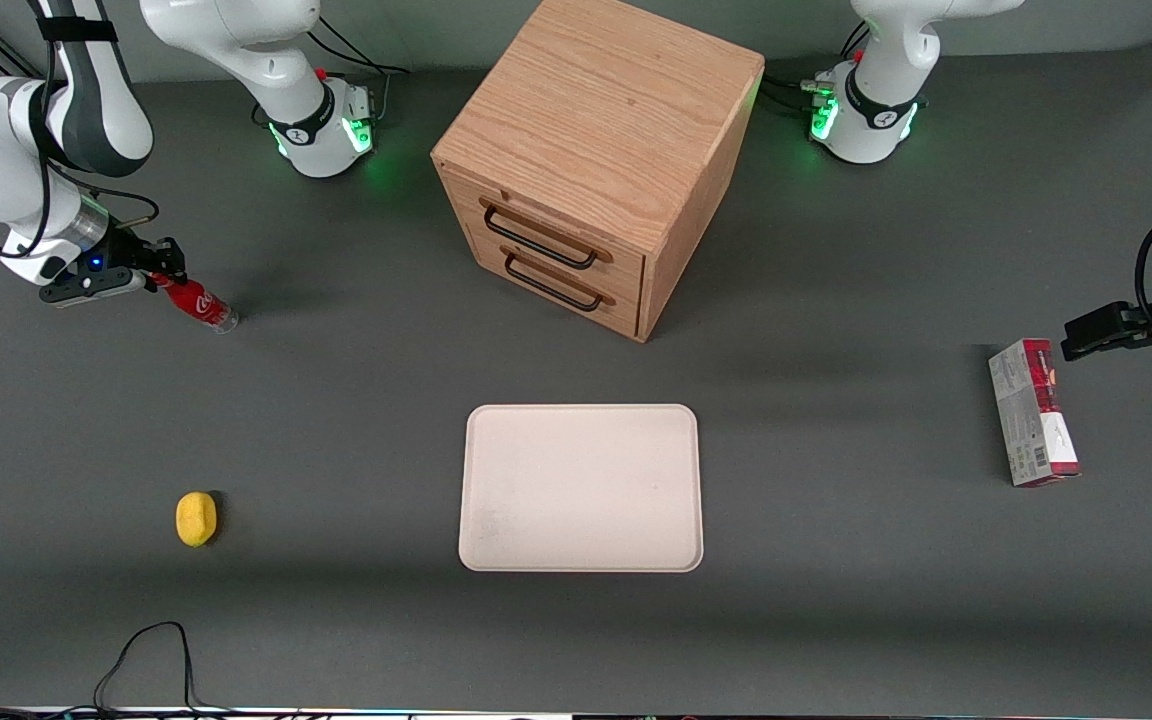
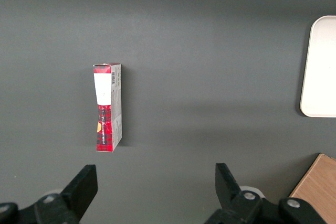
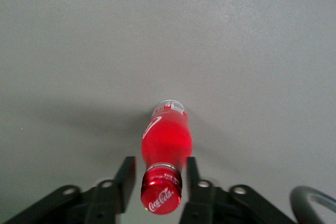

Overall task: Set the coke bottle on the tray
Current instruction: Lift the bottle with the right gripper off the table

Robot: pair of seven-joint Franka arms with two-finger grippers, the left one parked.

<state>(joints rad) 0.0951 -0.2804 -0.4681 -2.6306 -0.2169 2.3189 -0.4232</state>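
The coke bottle [image 1: 198,301] is being closed on at its top by the end effector [image 1: 164,272] at the working arm's end of the counter [image 1: 336,420]. In the right wrist view the two fingers [image 3: 125,178] are on either side of the red cap but not yet clamped on it, and the end effector [image 3: 157,177] is still being closed around the bottle [image 3: 165,142]. The bottle is standing upright, cap toward the end effector and clear base down on the counter.

The tray [image 1: 581,488] is lying flat and bare in the middle of the counter, in front of the wooden drawer cabinet [image 1: 596,150] and well apart from the bottle. A lemon [image 1: 196,518] is lying nearer to the front camera than the bottle.

The grasp is judged to be not yet made; the carry over to the tray, the setting down and the release are being left to do.
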